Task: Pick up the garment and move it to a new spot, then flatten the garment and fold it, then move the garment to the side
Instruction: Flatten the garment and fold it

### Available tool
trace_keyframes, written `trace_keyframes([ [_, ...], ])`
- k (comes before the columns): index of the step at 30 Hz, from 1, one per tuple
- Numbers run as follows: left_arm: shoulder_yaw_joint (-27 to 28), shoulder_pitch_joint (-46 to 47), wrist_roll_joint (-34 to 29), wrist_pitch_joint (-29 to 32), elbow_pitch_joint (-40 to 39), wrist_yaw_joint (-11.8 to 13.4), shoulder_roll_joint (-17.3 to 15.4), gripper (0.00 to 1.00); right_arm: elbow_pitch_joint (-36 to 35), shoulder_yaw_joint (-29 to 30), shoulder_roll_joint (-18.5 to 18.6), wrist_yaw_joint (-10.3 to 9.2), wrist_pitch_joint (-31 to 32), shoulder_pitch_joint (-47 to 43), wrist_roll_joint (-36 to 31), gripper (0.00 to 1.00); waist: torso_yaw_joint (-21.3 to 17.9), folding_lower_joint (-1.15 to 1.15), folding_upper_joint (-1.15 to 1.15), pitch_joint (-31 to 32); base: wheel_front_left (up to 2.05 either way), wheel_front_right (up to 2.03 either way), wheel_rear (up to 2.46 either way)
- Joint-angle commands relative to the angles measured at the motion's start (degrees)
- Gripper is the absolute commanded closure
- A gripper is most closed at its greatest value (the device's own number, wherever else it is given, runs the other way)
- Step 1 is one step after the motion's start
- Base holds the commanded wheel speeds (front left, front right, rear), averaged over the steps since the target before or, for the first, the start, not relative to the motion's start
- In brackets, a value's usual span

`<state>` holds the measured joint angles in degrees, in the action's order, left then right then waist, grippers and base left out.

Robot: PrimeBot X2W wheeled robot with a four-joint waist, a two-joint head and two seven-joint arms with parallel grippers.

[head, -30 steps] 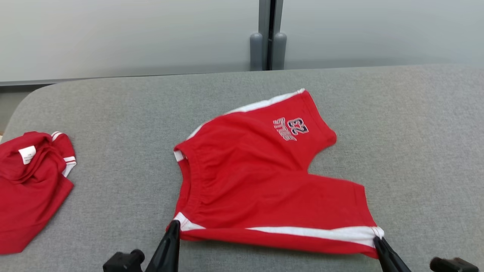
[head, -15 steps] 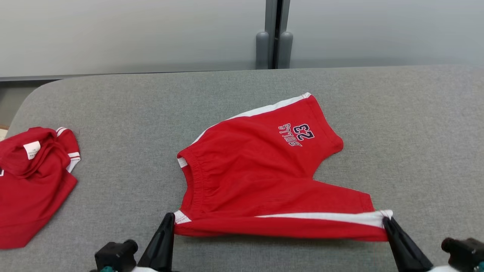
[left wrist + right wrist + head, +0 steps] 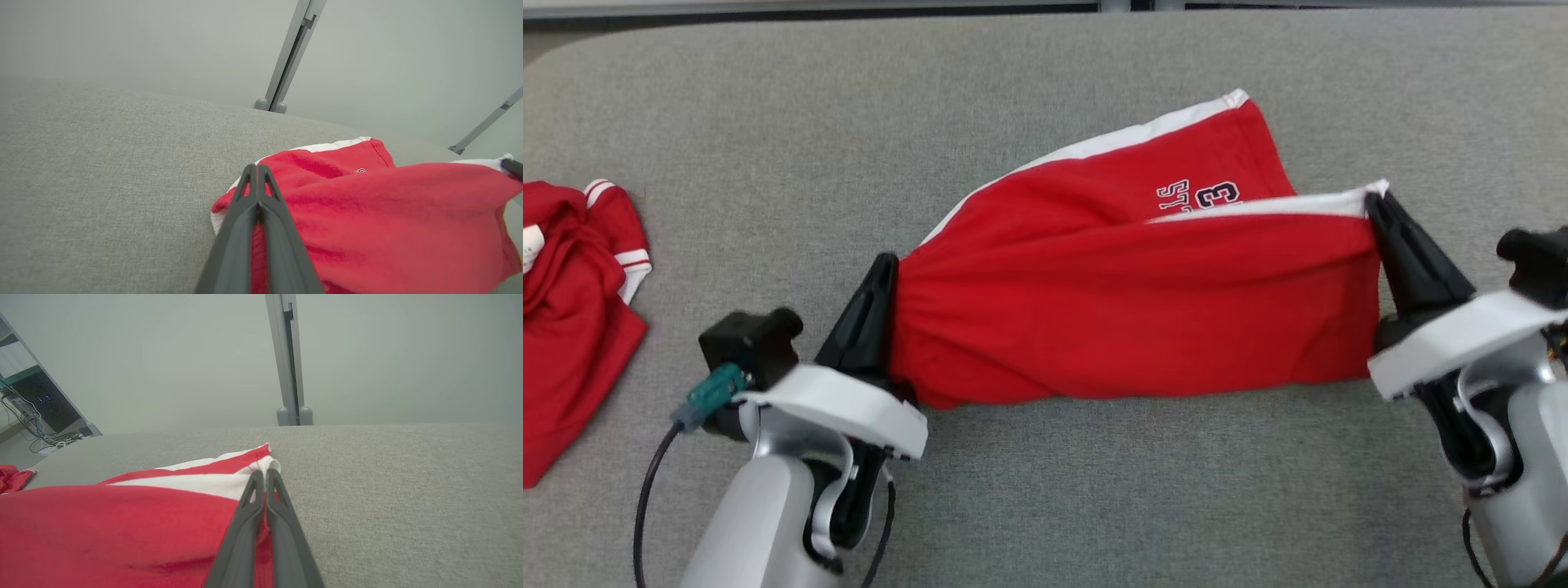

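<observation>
The garment is a pair of red shorts with white side stripes and dark lettering, on the grey padded table. Its near leg hangs lifted and stretched between my two grippers, partly covering the far leg, which lies flat. My left gripper is shut on the waistband corner, also seen as gripper pinching red cloth. My right gripper is shut on the white-striped hem corner, and its wrist view shows the gripper clamping that stripe.
A second red garment with white trim lies crumpled at the table's left edge. A grey post stands behind the table's far edge against a pale wall. Dark equipment with cables sits at the far left.
Both grippers have carried the near edge of the shorts away from me, folding the near leg over the far one. The head camera has tilted down, so both arms show.
</observation>
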<state>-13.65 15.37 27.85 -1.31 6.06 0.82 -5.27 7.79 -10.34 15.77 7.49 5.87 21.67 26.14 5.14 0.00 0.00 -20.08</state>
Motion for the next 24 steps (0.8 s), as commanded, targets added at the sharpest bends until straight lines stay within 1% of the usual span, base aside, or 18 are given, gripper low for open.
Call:
trace_keyframes([
  [1, 0.1, 1.8, -0.2, -0.3, 0.8, -0.2, -0.3, 1.00, 0.9, -0.1, 0.4, 0.00, -0.4, 1.6, 0.4, 1.00, 1.5, 0.00, 0.00, -3.0, 0.00, 0.00, 0.00],
  [8, -1.0, 14.1, -0.2, -1.8, 10.8, -2.6, 0.6, 1.00, 13.2, -4.6, 1.4, 0.00, -2.2, 17.6, 4.0, 1.00, 3.1, 0.00, 0.00, -7.6, 0.00, 0.00, 0.00],
  [12, -1.0, 18.8, 0.6, -3.0, 16.1, -3.4, 0.9, 1.00, 20.0, -7.8, 1.4, 0.00, -4.1, 24.2, 6.0, 1.00, 3.5, 0.00, 0.00, -9.4, 0.00, 0.00, 0.00],
  [16, -1.6, 21.8, 1.0, -3.8, 20.5, -4.4, 1.2, 1.00, 25.7, -11.1, 1.4, 0.00, -6.7, 28.6, 7.7, 0.99, 3.7, 0.00, 0.00, -10.1, 0.00, 0.00, 0.00],
  [17, -1.9, 22.1, 1.1, -4.1, 21.4, -4.7, 1.3, 0.79, 26.7, -12.1, 1.5, 0.00, -7.4, 29.3, 7.9, 0.87, 3.7, 0.00, 0.00, -10.2, 0.00, 0.00, 0.00],
  [18, -2.1, 22.4, 1.4, -4.5, 22.0, -4.8, 1.3, 0.52, 27.6, -12.9, 1.4, 0.00, -8.6, 29.8, 8.3, 0.22, 3.8, 0.00, 0.00, -10.1, 0.00, 0.00, 0.00],
  [19, -2.2, 22.6, 1.6, -5.0, 22.7, -4.8, 1.3, 0.00, 28.3, -13.5, 1.4, 0.00, -9.9, 30.1, 8.4, 0.00, 3.8, 0.00, 0.00, -10.0, 0.00, 0.00, 0.00],
  [23, -2.2, 21.4, 2.3, -8.1, 24.0, -5.1, 1.6, 0.00, 29.3, -16.7, 2.1, 0.00, -16.3, 29.3, 8.6, 0.00, 3.6, 0.00, 0.00, -8.8, 0.00, 0.00, 0.00],
  [24, -2.1, 20.9, 2.2, -9.4, 24.0, -4.9, 1.6, 0.00, 29.5, -17.3, 2.4, 0.00, -17.5, 28.8, 8.4, 0.00, 3.5, 0.00, 0.00, -8.3, 0.00, 0.00, 0.00],
])
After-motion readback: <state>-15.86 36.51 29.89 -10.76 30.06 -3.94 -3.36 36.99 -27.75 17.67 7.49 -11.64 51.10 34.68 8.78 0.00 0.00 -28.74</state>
